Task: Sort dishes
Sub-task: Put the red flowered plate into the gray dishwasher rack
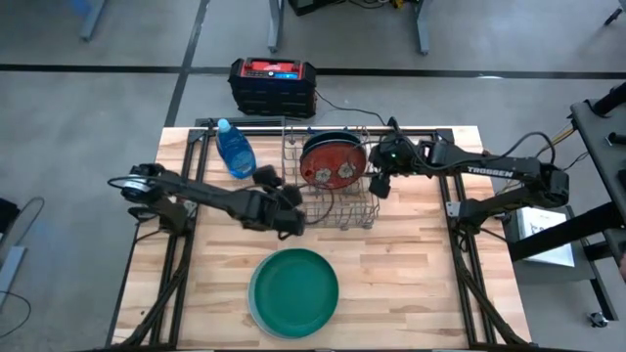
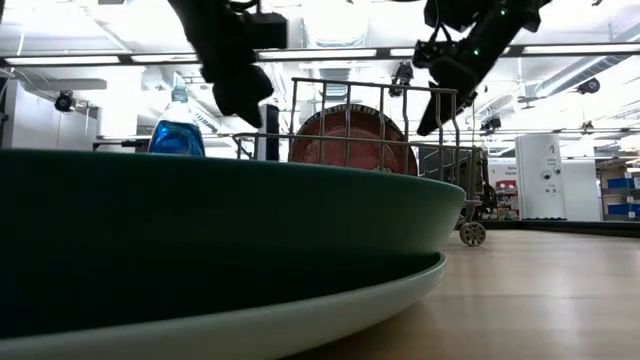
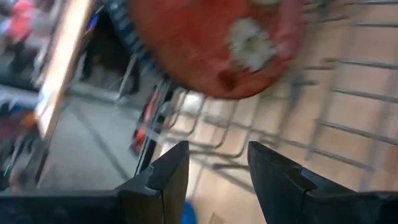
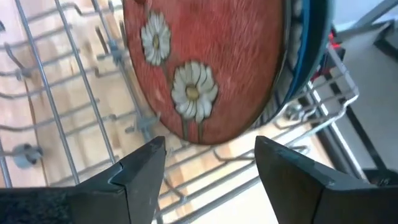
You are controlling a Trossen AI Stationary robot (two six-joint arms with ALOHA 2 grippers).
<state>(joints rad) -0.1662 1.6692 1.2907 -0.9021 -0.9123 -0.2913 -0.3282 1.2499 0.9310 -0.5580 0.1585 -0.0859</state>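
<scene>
Upright inside the wire rack stands the red plate, both grippers' fingers parted, empty.

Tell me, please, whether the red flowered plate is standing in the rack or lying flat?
Standing: the red plate sits on edge between the wire rack's bars, face upright in the low view.

Wire rack: one | plates standing in the rack: red flowered plate, one, with at least one dark teal plate behind it | plates flat in front of the rack: two, stacked, dark green plate on a paler one | blue bottle left of the rack: one
</scene>
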